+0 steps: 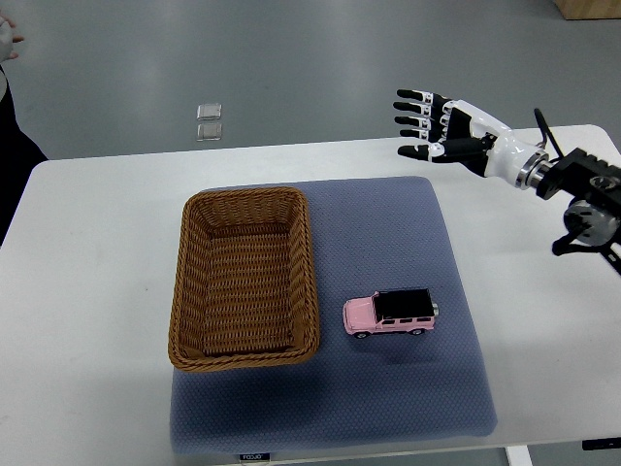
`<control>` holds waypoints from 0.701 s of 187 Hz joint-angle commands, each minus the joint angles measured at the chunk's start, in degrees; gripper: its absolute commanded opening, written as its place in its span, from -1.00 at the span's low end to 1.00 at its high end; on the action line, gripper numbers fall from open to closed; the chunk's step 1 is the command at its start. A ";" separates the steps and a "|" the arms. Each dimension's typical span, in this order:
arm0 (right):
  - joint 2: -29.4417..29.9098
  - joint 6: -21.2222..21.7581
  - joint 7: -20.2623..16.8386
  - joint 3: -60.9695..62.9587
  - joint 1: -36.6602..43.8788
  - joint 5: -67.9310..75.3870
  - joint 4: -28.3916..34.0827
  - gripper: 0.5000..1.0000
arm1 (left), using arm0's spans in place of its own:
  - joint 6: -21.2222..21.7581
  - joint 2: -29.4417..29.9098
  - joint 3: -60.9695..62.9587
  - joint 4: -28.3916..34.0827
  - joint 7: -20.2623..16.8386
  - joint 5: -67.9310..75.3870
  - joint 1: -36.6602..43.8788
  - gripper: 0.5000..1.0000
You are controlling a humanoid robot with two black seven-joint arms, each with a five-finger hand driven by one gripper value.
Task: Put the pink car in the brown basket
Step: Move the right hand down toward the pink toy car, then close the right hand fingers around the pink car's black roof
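Observation:
A pink toy car (pixel 390 313) with a black roof lies on its wheels on the blue-grey mat (pixel 388 233), just right of the brown wicker basket (pixel 245 278). Nothing is inside the basket. My right hand (pixel 427 124) hovers high over the table's far edge, well above and beyond the car, with its fingers spread and holding nothing. Its black and silver-grey forearm comes in from the right edge. The left arm does not show.
The mat covers the middle of a white table (pixel 87 291). A person's hand (pixel 8 44) and dark sleeve show at the upper left corner. Two small clear squares (pixel 209 122) lie on the grey floor beyond the table.

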 commanded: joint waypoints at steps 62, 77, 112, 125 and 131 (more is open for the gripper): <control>-24.47 4.36 -3.61 -25.00 14.87 -12.42 28.37 0.64 | 0.00 0.00 -0.02 -0.07 0.00 0.01 -0.66 1.00; -24.03 3.13 -3.61 -26.58 14.17 -13.12 28.37 0.64 | 0.00 0.00 -0.02 -0.07 0.00 0.01 -0.66 1.00; -20.87 -2.06 -3.61 -27.81 9.95 -14.44 27.49 0.64 | 0.00 0.00 -0.02 -0.07 0.00 0.01 -0.66 1.00; -20.25 -2.85 -3.61 -27.81 9.07 -14.53 27.31 0.64 | 0.00 0.00 -0.02 -0.07 0.00 0.01 -0.66 1.00; -20.08 -3.55 -3.61 -27.72 8.54 -14.53 27.23 0.64 | 0.00 0.00 -0.02 0.02 0.00 0.01 -0.66 1.00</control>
